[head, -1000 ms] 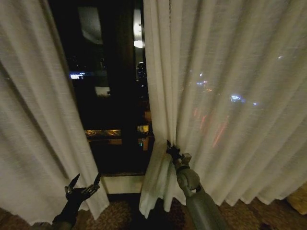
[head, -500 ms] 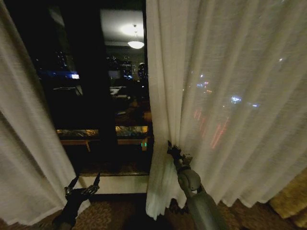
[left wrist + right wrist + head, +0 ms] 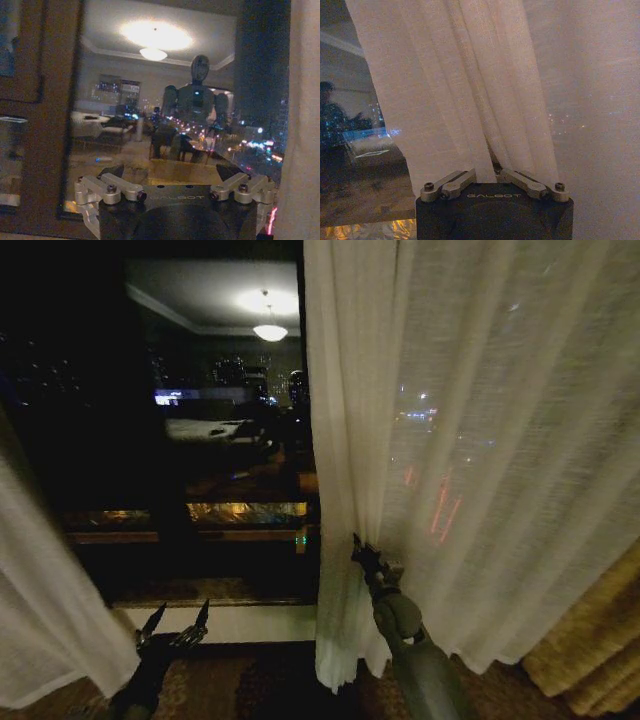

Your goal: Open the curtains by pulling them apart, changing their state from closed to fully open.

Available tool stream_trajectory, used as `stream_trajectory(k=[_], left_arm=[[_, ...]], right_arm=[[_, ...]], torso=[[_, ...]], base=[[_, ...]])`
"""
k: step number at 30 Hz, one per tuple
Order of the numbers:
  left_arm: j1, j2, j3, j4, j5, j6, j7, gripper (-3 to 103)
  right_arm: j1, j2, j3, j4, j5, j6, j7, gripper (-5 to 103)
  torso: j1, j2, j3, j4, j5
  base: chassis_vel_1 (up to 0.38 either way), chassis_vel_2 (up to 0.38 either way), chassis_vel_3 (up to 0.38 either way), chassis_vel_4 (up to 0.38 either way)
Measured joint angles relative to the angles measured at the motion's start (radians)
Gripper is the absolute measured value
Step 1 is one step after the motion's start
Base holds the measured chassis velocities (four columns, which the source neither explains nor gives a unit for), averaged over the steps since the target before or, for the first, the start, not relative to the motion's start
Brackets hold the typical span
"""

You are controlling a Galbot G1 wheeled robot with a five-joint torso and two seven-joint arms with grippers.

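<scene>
Two sheer cream-white curtains hang before a dark window. In the head view the left panel (image 3: 40, 640) hangs at the far left and the right panel (image 3: 470, 440) covers the right half, with a wide dark gap between them. My right gripper (image 3: 360, 552) is shut on the right panel's inner edge, low down. In the right wrist view its fingers (image 3: 487, 171) meet on a bunch of pleats (image 3: 470, 100). My left gripper (image 3: 178, 618) hangs open and empty, low in the gap near the sill. In the left wrist view it (image 3: 170, 172) faces the glass.
A thick golden drape (image 3: 590, 650) hangs at the lower right, beyond the sheer panel. The window glass (image 3: 150, 100) mirrors a lit room and the robot. A pale sill (image 3: 250, 622) runs below the window, with dark patterned carpet (image 3: 260, 690) under the arms.
The head view has shifted right: the left panel now sits at the picture's left edge, more golden drape shows, and the gap looks wider. My right gripper still holds the right panel's edge.
</scene>
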Motion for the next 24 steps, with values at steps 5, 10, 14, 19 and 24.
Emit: stream_trajectory(k=[5, 10, 14, 19, 24], left_arm=[[0.0, -0.001, 0.0, 0.0, 0.0, 0.0, 0.0, 100], [0.0, 0.0, 0.0, 0.0, 0.0, 0.0, 0.0, 100], [-0.001, 0.001, 0.003, -0.001, 0.001, 0.0, 0.001, 100], [0.0, 0.0, 0.003, -0.002, 0.001, 0.0, 0.001, 100], [0.001, 0.001, 0.003, -0.002, 0.001, 0.0, 0.001, 100]], right_arm=[[0.0, -0.001, 0.001, 0.0, 0.0, 0.001, -0.001, 0], [-0.002, -0.003, 0.003, 0.002, 0.0, 0.001, -0.001, 0], [-0.007, -0.007, 0.007, 0.006, 0.0, 0.002, -0.001, 0], [-0.009, -0.009, 0.01, 0.011, 0.0, 0.002, -0.001, 0], [-0.011, -0.01, 0.011, 0.013, -0.001, 0.002, -0.001, 0]], torso=[[0.0, 0.0, 0.0, 0.0001, 0.0001], [0.0, 0.0, 0.0, 0.0002, 0.0], [0.0, 0.0, 0.0, 0.0001, 0.0002], [0.0, 0.0, 0.0, 0.0003, 0.0], [0.0, 0.0, 0.0, 0.0002, 0.0001]], base=[[-0.356, -0.343, 0.348, 0.346], [-0.362, -0.359, 0.345, 0.361], [-0.355, -0.347, 0.343, 0.364], [-0.359, -0.342, 0.357, 0.362], [-0.345, -0.346, 0.353, 0.359]])
